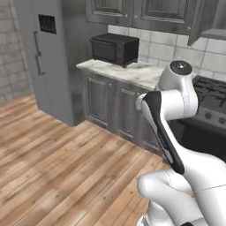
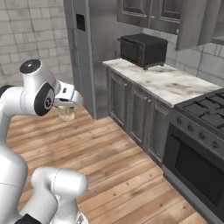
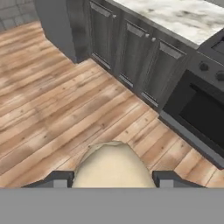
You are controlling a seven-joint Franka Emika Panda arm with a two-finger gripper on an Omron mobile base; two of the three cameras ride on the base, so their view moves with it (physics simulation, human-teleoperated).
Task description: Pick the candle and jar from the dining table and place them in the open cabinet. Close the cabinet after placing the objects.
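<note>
The candle (image 3: 113, 166), a squat beige-cream piece, sits between the two dark fingertips (image 3: 59, 178) of my gripper (image 3: 113, 180), which is shut on it. In the right base view the gripper (image 2: 66, 109) hangs at the left above the wooden floor, with the candle (image 2: 66, 113) showing just below the hand. The dark grey wall cabinet (image 1: 207, 20) is up at the top right, its door (image 2: 194, 24) swung outward. The jar and the dining table are out of view.
A tall grey fridge (image 1: 48, 57) stands at the left. A black toaster oven (image 1: 114, 48) sits on the marble counter (image 2: 170, 83) over low base cupboards (image 3: 131, 57). A stove with an oven (image 2: 199, 144) is to the right. Wooden floor (image 1: 57, 154) lies open.
</note>
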